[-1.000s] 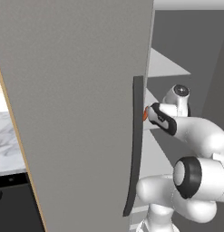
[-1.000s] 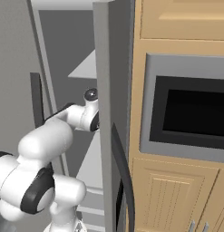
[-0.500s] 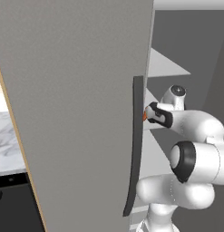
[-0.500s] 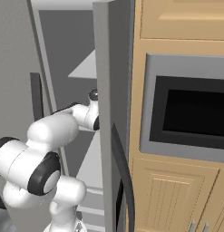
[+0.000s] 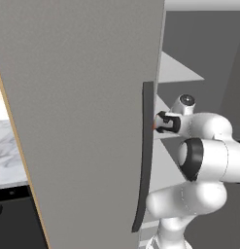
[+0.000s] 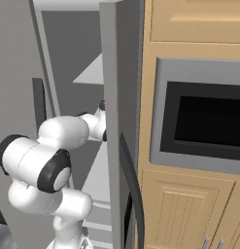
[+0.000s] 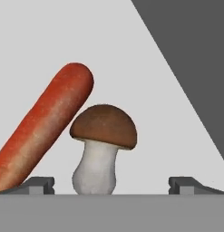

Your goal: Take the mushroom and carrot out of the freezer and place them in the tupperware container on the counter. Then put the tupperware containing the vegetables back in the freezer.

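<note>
Gripper spread wide before one mushroom, one carrot.

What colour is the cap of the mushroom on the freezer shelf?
Brown, with a white stem; the mushroom shows best in the hand view, beside the carrot.

Pale grey freezer shelf below my hand carries two items. The mushroom, brown cap and white stem, lies on its side on it. The carrot lies just beside, slanted, touching or nearly touching the cap.
</note>
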You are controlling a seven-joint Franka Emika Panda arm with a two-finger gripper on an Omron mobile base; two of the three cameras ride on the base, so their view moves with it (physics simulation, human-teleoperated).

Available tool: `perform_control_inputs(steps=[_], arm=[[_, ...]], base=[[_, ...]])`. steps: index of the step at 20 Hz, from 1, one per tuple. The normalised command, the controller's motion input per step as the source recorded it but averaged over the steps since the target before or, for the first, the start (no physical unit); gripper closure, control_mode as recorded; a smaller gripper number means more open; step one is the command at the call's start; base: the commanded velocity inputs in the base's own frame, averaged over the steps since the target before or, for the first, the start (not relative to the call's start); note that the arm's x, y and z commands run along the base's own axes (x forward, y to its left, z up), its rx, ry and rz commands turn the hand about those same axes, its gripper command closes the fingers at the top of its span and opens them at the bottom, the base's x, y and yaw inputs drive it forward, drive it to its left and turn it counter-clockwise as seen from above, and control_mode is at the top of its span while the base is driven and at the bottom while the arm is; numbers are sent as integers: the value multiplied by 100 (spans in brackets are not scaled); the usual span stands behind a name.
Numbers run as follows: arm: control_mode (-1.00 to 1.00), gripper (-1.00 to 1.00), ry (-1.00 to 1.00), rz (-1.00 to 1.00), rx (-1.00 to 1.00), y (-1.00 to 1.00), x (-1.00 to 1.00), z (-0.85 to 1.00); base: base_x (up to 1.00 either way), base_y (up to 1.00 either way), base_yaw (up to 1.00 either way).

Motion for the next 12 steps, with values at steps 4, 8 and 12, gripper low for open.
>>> perform_control_inputs(steps=[4,8,12], arm=[[-100,-100,3,0,1,0,24,-14],[-100,-100,4,0,1,0,26,-14],[-100,-100,2,0,0,0,22,-15]], base=[[0,0,0],[0,0,0],[0,0,0]])
